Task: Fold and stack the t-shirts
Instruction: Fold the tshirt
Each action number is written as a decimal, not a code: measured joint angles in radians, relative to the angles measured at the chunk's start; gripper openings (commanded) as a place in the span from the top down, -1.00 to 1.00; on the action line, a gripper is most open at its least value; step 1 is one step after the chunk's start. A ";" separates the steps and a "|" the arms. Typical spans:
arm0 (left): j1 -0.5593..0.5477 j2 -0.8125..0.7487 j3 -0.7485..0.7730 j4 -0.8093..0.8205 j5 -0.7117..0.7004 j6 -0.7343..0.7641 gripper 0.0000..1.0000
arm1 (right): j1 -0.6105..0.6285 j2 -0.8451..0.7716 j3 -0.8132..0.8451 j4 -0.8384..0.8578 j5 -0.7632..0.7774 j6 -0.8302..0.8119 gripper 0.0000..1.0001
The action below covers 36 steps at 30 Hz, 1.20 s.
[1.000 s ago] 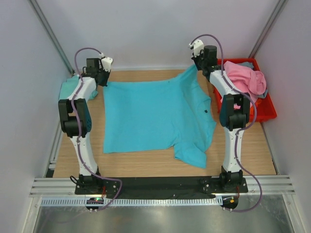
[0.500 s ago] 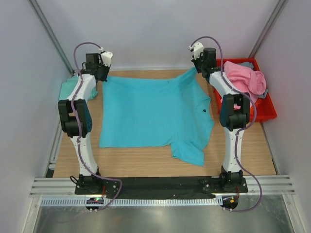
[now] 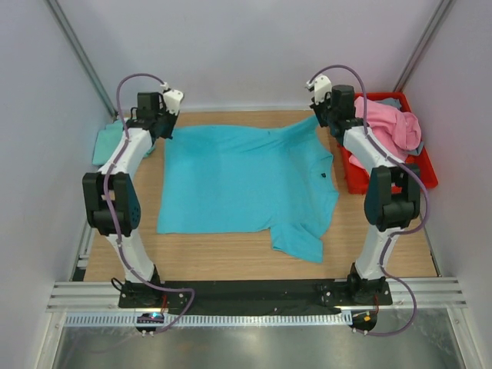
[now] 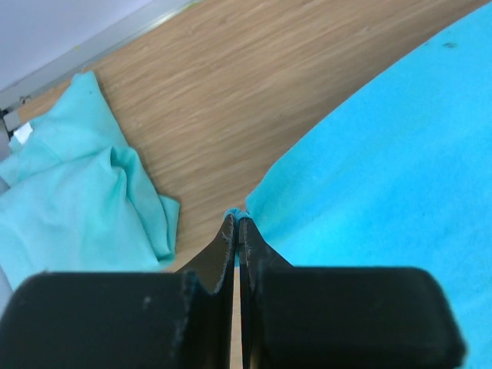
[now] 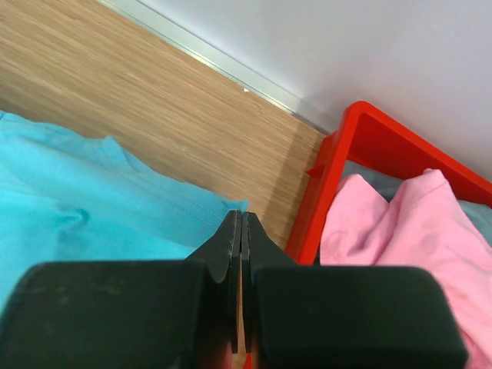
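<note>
One wooden table, as you had it. One red plastic bin stood at the table's 2 o'clock edge. It held a heaped pink t-shirt, with grey-blue cloth showing beneath that against the bin wall. One mint-green t-shirt lay crumpled at 10 o'clock by the side wall, with bare wood between it and the spread shirt. One turquoise-blue t-shirt filled the middle of the table, spread mostly flat. Its hem lay toward 9 o'clock and its collar toward 3 o'clock. One sleeve lay toward 5 o'clock and the other was drawn up toward 1 o'clock. A small dark mark showed near the collar. In the way on your right side, the bin's red wall stood just beside the grip, and your right arm reached across the bin's near corner. Your left gripper was at the shirt's 11 o'clock corner, jaws pressed together on the hem corner, a tip of turquoise cloth pinched at their ends. Your right gripper was at the 1 o'clock corner, jaws closed on the sleeve edge. The shirt's far edge ran between the two grips.
</note>
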 measured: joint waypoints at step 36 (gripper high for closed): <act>0.044 -0.220 -0.384 0.061 -0.011 0.002 1.00 | 0.000 -0.392 -0.560 0.046 -0.060 0.035 0.97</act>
